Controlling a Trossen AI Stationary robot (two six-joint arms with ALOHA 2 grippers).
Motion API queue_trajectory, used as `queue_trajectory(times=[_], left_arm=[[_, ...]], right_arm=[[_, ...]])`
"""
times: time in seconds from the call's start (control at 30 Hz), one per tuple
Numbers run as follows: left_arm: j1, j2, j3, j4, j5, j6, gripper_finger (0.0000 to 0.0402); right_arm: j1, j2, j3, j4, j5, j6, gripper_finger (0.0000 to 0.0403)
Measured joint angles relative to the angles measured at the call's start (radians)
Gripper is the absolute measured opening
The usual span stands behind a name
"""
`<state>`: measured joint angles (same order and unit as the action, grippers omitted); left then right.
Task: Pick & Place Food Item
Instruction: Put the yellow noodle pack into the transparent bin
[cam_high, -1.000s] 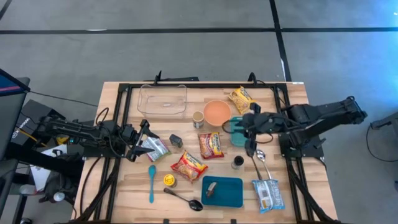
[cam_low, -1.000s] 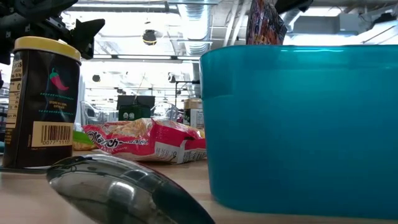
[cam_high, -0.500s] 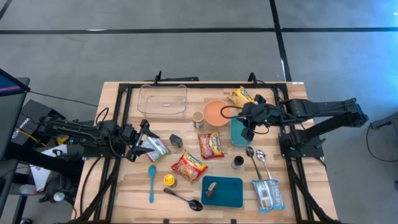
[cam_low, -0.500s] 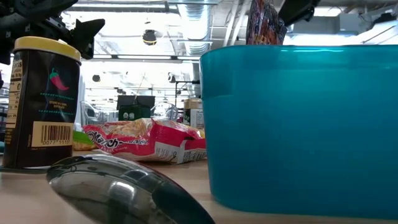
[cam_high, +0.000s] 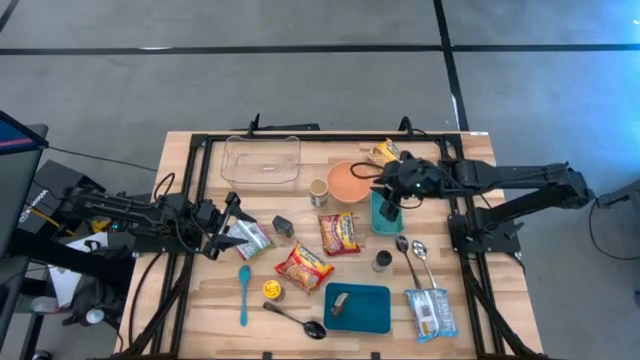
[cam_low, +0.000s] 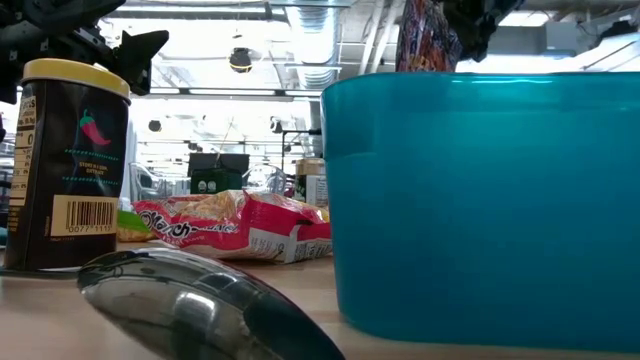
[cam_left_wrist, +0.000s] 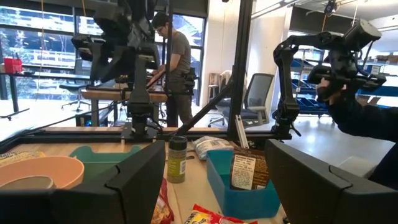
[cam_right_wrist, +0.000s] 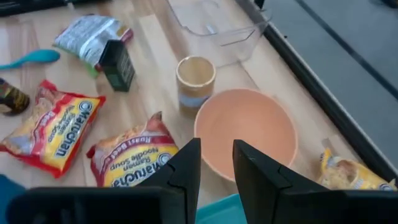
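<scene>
Swinging toward the back since earlier, the right gripper (cam_high: 385, 187) hovers empty, fingers narrowly parted, by the round peach plastic bowl (cam_high: 349, 181); the yellow noodle packet (cam_high: 385, 155) behind risks being nudged

Pale wooden slatted table top (cam_high: 200, 300): matt, visible grain. Clear plastic rectangular container (cam_high: 262, 161): glossy, see-through. Peach-coloured round plastic bowl (cam_right_wrist: 246, 132): smooth, matt. Red crinkled foil noodle packets (cam_high: 304, 267): shiny. Polished metal spoon (cam_low: 190, 300): mirror-bright. Teal plastic square tub (cam_low: 480, 200): smooth, slightly translucent. Dark spice jar with yellow lid (cam_low: 68, 165): glossy label.
</scene>
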<state>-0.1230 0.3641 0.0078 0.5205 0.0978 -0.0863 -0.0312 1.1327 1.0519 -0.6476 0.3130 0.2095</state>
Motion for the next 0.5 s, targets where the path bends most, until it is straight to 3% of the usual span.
queue_trajectory(times=[0.5], left_arm=[[0.0, 0.0, 0.0, 0.0, 0.0, 0.0, 0.0271]], right_arm=[[-0.015, -0.003, -0.121, -0.033, -0.002, 0.155, 0.0087]])
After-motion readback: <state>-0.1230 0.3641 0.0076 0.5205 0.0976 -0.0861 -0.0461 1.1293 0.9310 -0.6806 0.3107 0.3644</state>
